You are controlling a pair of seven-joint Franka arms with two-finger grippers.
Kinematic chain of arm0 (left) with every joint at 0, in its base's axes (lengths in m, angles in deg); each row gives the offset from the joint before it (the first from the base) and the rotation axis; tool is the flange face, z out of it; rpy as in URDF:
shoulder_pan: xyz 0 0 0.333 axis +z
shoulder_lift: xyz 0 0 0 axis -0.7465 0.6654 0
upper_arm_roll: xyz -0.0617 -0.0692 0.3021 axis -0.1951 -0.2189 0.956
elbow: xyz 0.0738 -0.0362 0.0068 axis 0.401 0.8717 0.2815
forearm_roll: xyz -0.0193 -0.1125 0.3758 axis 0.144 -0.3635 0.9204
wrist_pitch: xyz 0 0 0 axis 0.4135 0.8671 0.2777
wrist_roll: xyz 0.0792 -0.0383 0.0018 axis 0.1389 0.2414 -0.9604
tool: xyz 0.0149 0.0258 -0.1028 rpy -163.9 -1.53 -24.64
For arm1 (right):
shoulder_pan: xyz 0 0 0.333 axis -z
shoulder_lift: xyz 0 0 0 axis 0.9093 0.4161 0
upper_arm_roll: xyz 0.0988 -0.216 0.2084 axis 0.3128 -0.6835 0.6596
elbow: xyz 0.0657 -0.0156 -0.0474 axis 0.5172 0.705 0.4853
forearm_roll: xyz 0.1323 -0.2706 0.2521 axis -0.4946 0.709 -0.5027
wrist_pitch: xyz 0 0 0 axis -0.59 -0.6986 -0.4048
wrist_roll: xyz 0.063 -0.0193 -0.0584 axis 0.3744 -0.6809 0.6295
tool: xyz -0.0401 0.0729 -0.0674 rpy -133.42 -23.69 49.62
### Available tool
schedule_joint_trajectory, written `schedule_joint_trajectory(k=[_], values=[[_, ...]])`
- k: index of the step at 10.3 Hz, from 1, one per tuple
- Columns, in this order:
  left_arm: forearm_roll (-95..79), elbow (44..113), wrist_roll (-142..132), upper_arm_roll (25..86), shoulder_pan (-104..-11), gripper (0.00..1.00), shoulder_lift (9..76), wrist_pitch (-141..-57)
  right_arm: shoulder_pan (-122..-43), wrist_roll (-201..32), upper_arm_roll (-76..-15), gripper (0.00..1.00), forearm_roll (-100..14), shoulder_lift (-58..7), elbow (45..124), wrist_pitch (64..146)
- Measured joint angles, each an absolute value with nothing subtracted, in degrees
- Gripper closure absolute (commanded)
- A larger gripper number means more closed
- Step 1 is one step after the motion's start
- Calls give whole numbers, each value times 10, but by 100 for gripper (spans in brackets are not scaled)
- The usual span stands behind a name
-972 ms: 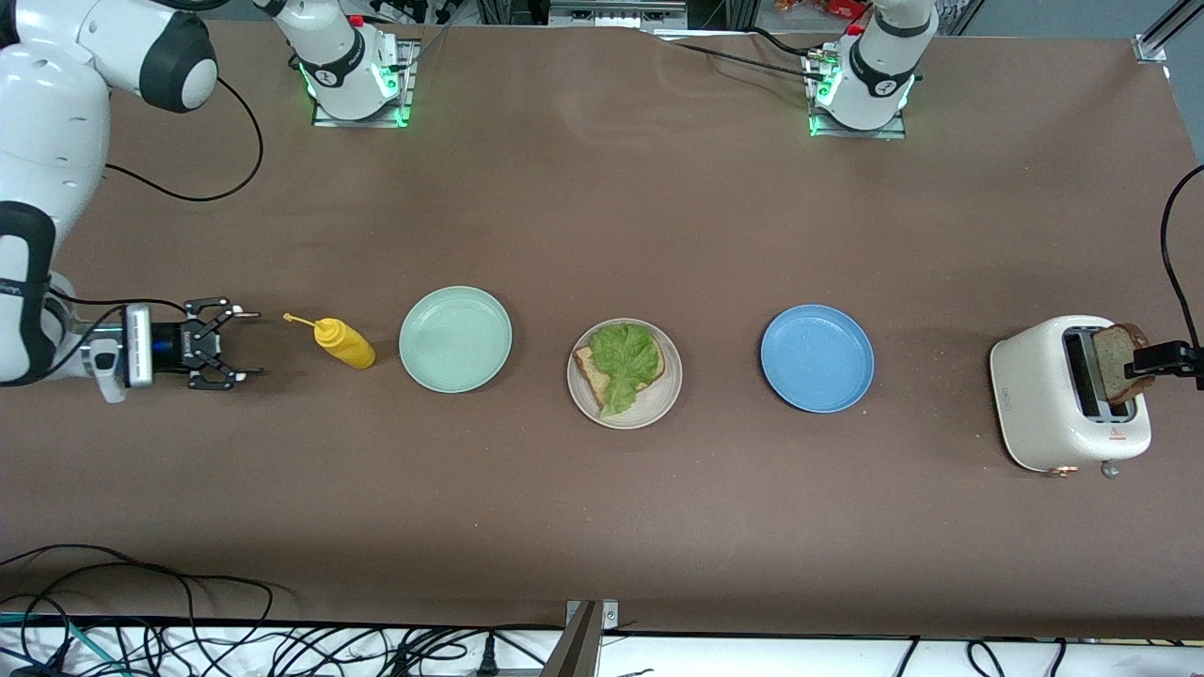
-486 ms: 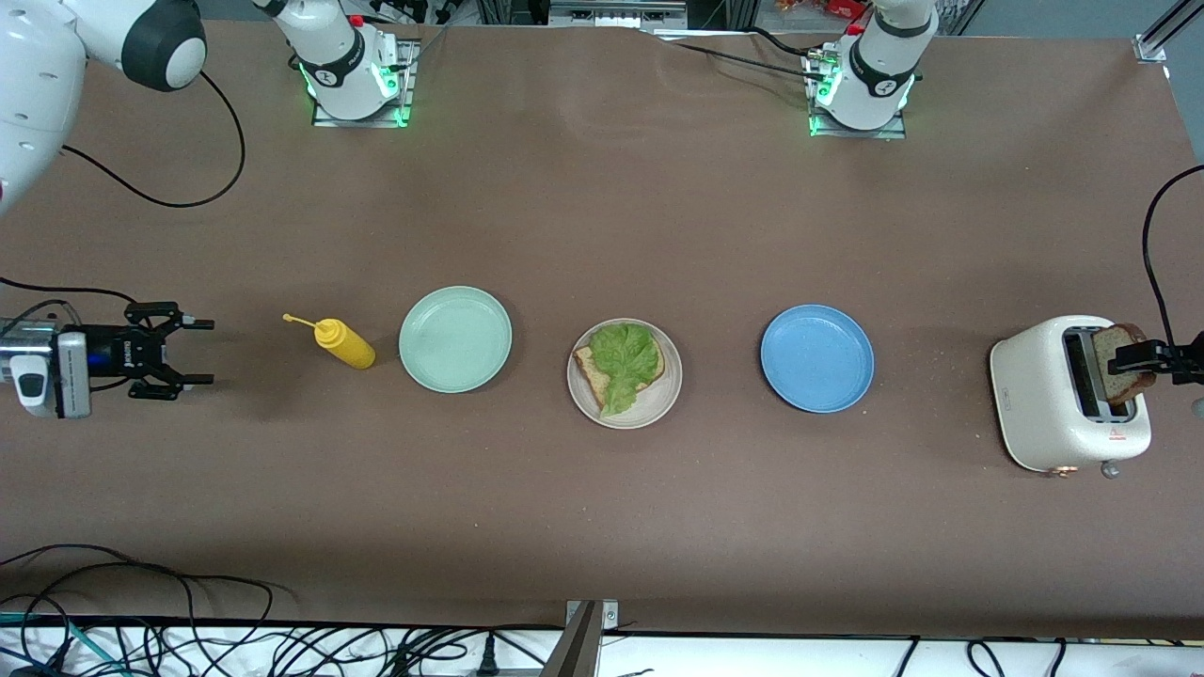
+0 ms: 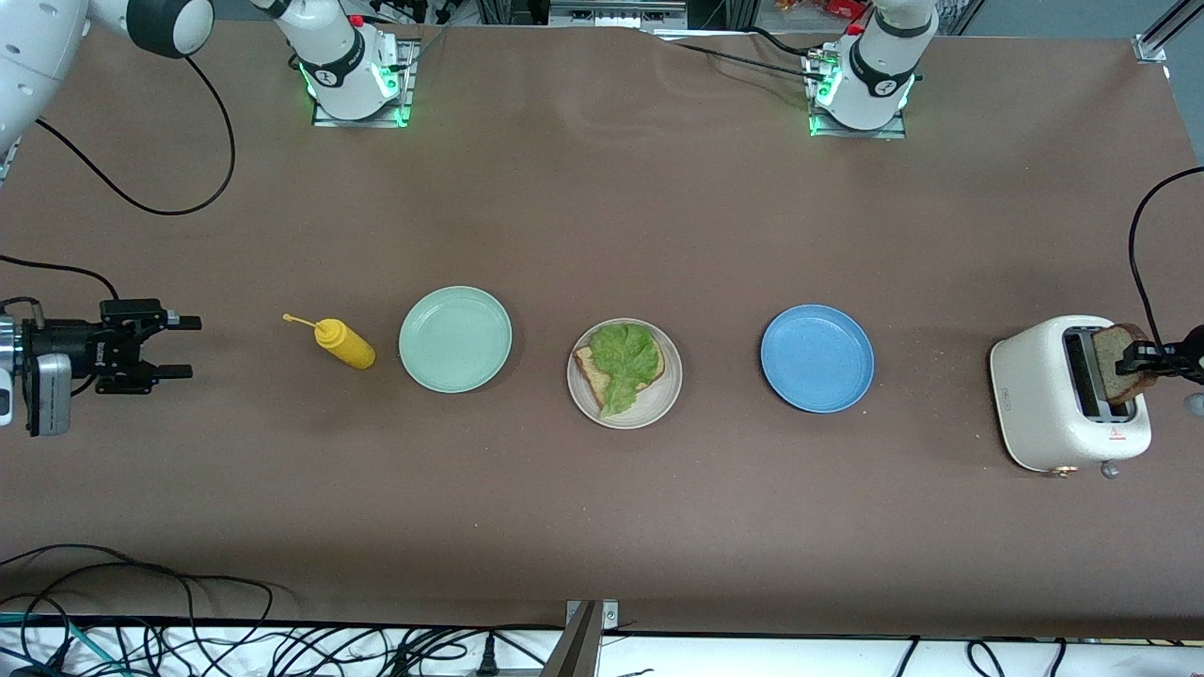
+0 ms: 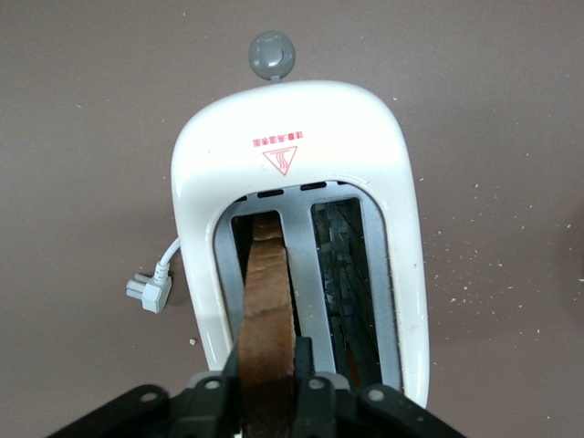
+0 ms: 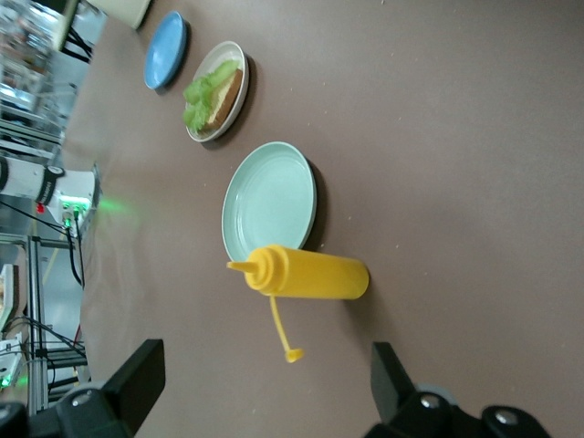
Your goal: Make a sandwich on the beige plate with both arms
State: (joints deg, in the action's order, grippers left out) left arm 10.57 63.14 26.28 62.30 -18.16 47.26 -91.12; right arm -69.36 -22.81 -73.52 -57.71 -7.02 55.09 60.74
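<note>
The left gripper (image 3: pixel 1140 358), at frame right, has its fingers clamped on a bread slice (image 3: pixel 1116 365) in the toaster (image 3: pixel 1044 395). The right gripper (image 3: pixel 179 347), at frame left over the desk (image 3: pixel 602 207), holds its fingers wide apart.

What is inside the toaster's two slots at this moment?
One slot of the toaster holds a brown bread slice, gripped by the left gripper. The other slot shows only dark wire guides; its bottom is hidden.
</note>
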Motion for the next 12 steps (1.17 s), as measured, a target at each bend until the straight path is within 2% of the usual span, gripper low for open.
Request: schedule_joint_trajectory(k=[4,6,9,10,12], values=[[145,622,263,601,-184,100,454,-905,-720,-308,-754,0,-483,-126,546,607],[145,605,263,591,-185,100,449,-877,-718,-413,-697,0,-364,-191,546,607],[145,542,263,559,-186,100,445,-800,-720,-566,-582,0,-163,-276,563,625],[145,524,263,543,-187,100,443,-775,-721,-611,-545,0,-100,-303,587,644],[145,506,263,515,-188,100,439,-736,-723,-681,-502,0,-57,-357,659,706]])
